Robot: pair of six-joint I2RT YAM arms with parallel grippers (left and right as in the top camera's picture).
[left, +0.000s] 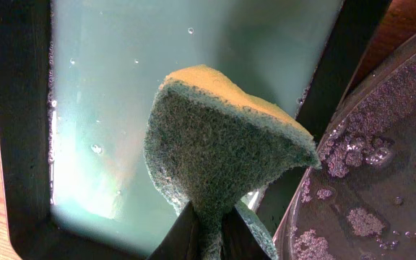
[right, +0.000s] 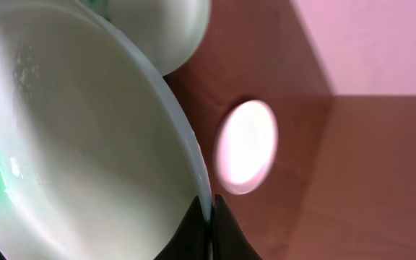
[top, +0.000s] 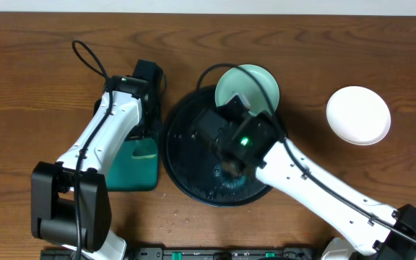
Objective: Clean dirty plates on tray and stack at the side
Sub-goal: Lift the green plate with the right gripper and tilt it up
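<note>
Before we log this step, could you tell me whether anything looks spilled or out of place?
Yes: foamy puddles lie spread over the black tray, and a green plate overlaps the tray's far rim, seemingly tilted rather than flat inside it.

Mint plate (top: pixel 255 83) at far rim of black tray (top: pixel 183 162); white plate (top: pixel 358 115) apart, rightward
</note>
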